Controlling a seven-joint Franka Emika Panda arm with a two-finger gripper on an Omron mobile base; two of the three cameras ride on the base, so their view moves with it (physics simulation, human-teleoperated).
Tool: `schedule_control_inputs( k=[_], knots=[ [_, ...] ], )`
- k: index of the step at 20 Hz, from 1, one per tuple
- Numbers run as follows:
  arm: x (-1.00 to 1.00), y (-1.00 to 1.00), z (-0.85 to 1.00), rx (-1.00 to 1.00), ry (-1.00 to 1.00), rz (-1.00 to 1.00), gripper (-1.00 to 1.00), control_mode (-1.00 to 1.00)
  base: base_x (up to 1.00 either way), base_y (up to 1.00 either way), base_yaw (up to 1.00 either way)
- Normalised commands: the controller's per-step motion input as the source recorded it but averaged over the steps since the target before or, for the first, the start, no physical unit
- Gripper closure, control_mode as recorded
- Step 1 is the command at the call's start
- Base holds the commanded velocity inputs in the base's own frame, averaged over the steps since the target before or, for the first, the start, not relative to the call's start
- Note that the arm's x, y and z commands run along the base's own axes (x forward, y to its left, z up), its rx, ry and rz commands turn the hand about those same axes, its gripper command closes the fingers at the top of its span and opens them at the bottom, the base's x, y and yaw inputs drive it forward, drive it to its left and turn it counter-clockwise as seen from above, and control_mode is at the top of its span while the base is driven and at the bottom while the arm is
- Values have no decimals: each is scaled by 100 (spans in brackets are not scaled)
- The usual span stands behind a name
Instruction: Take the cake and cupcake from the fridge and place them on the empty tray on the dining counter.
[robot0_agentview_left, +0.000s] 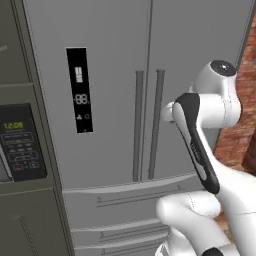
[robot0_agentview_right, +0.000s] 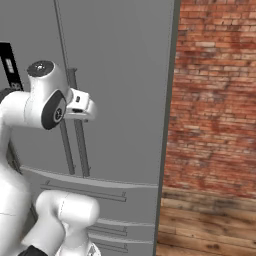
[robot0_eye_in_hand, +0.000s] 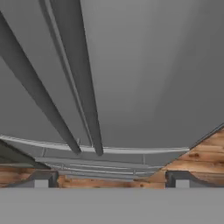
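— Ahead of the gripper (robot0_eye_in_hand: 111, 179), just past its fingertips (robot0_eye_in_hand: 41, 178), what stood there?

— The fridge (robot0_agentview_left: 115, 60), both doors shut. In the hand view the gripper's two dark tips sat wide apart with nothing between them, and the grey door face lay beyond them. The two vertical bar handles ran side by side at the door seam; the right door's handle (robot0_eye_in_hand: 81, 83) was the nearer to the gripper's midline, and the left door's handle (robot0_eye_in_hand: 37, 92) lay further off to the same side.

— So which way did the handle lie from the gripper?

— Forward and off to the left in the hand view. Its long axis ran up and down the door. In that view both bars slanted, which I'd put down to the tilt of the hand rather than to the handles.

— Was the hand touching the door?

— Not that I could tell. From the right base view the hand (robot0_agentview_right: 80, 106) sat close in front of the handles, overlapping them in the picture, but a gap or a touch could not be settled from that angle.

— And the cake and cupcake?

— Presumably behind those closed doors, so opening came first. The drawers (robot0_agentview_left: 120, 210) sat below the gripper, and the black display panel (robot0_agentview_left: 80, 90) further to the left on the other door.

— What did the coming move turn on, then?

— My judgement: shifting sideways toward that bar and setting the open jaws across it, one finger on each side of the upright handle.
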Motion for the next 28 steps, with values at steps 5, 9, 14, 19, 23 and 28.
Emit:
schedule_control_inputs(
  k=[5, 9, 14, 19, 23, 28],
  knots=[
    [-93, 5, 39, -10, -22, 0, -100, -100, 0, 0, 0],
    [-93, 0, 31, -1, -6, 0, -100, -100, 0, 0, 0],
    [-87, 8, 51, 0, 0, -3, -100, -100, 0, 0, 0],
    [-92, 0, 71, 0, -2, -4, -100, -100, 0, 0, 0],
    [0, 0, 0, 0, 0, 0, -100, 100, -100, 15, -6],
    [0, 0, 0, 0, 0, 0, -100, 100, -100, 22, -4]
  ],
)
